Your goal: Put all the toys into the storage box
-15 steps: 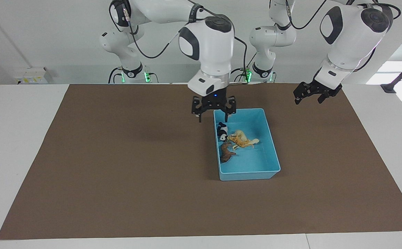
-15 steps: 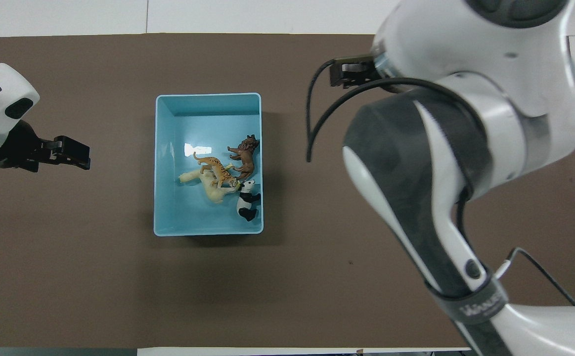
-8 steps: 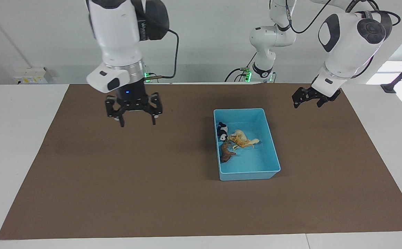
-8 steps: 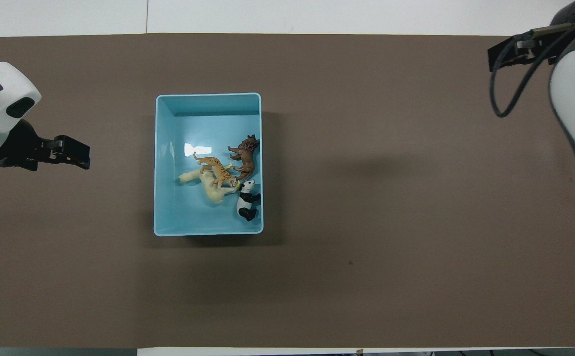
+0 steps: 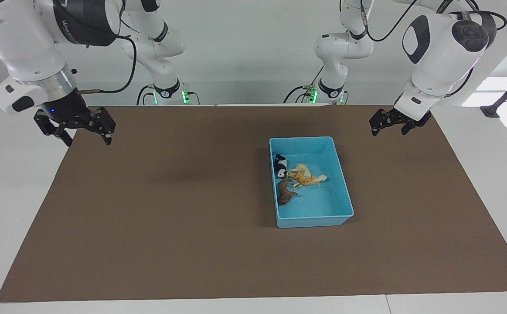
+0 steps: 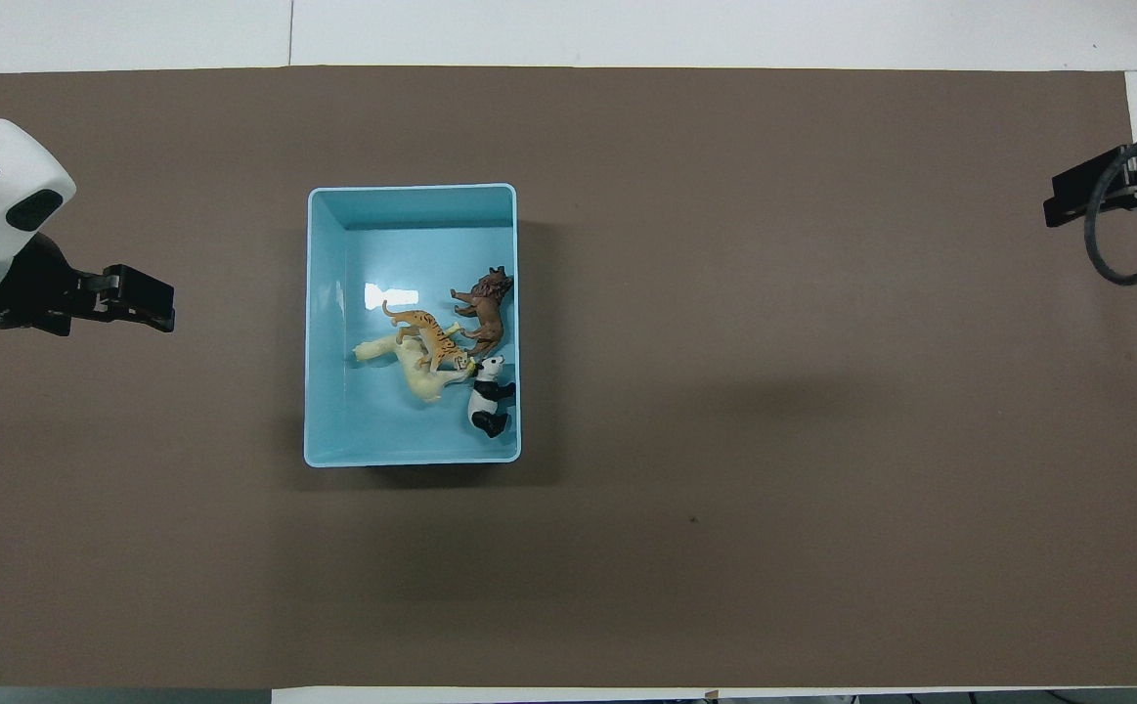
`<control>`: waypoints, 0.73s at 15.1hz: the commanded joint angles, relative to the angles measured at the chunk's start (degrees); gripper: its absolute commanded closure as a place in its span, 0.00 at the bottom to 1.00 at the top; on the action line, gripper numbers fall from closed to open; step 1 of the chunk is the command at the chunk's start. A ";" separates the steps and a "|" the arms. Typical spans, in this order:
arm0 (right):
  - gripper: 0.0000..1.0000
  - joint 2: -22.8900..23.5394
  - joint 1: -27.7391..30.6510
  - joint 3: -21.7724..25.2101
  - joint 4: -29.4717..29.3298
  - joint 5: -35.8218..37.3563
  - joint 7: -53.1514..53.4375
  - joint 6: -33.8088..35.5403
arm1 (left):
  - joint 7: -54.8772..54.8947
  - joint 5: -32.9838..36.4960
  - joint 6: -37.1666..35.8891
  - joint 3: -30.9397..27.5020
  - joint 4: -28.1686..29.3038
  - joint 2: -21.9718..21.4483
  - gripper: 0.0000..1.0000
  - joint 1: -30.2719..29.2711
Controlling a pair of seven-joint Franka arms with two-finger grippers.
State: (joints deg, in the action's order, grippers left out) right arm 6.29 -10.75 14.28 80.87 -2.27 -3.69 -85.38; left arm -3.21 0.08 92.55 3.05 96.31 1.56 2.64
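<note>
Box point(image 5: 344, 188) — light-blue tray, standing on the brown mat point(image 5: 192, 244) that covers the table point(image 5: 9, 183), somewhat toward the left arm's end. All four toys lie inside it, bunched along the wall that faces the right arm's end.

Panda point(image 5: 280, 165): black and white, against that wall, nearest the robots of the four. Horse point(image 5: 307, 173): cream-white, lying on its side toward the box's middle. Tiger point(image 5: 299, 177): orange, striped, lying across the horse and touching it. Lion point(image 5: 284, 192): dark brown, farthest from the robots, close by the tiger (whether it touches cannot be told).

Left pincer point(image 5: 393, 124): raised over the mat near the corner at the left arm's end, well apart from the box; its fingers are spread wide, and nothing shows between them. In the overhead view it point(image 6: 138, 298) enters from the edge, beside the box point(image 6: 412, 191).

Right pincer point(image 5: 86, 137): raised over the mat's edge at the right arm's end, fingers spread wide — holding nothing. Only a part of it point(image 6: 1081, 196) shows from overhead.
</note>
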 commanded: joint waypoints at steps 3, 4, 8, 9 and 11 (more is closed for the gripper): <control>0.00 -9.18 3.28 -3.72 13.76 1.38 1.58 -3.90 | 0.48 0.97 0.26 0.11 -0.42 -0.15 0.00 -0.17; 0.00 -10.49 3.20 -4.16 17.44 2.08 1.84 -8.62 | 0.48 0.97 0.26 0.11 -0.42 -0.15 0.00 -0.17; 0.00 -10.15 3.28 -5.13 19.24 4.63 3.42 -15.08 | 0.57 0.97 0.35 0.11 -0.33 -0.24 0.00 -0.26; 0.00 -10.15 3.54 -5.66 19.15 4.99 3.51 -15.08 | 0.57 0.97 0.35 0.11 -0.33 -0.24 0.00 -0.26; 0.00 -10.07 3.55 -5.75 18.98 5.17 3.42 -14.91 | 0.57 0.97 0.35 0.11 -0.33 -0.24 0.00 -0.26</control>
State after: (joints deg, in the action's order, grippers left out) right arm -2.35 -8.54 9.98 98.41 1.72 -1.32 -99.38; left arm -3.21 0.10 92.59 3.05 96.29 1.55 2.64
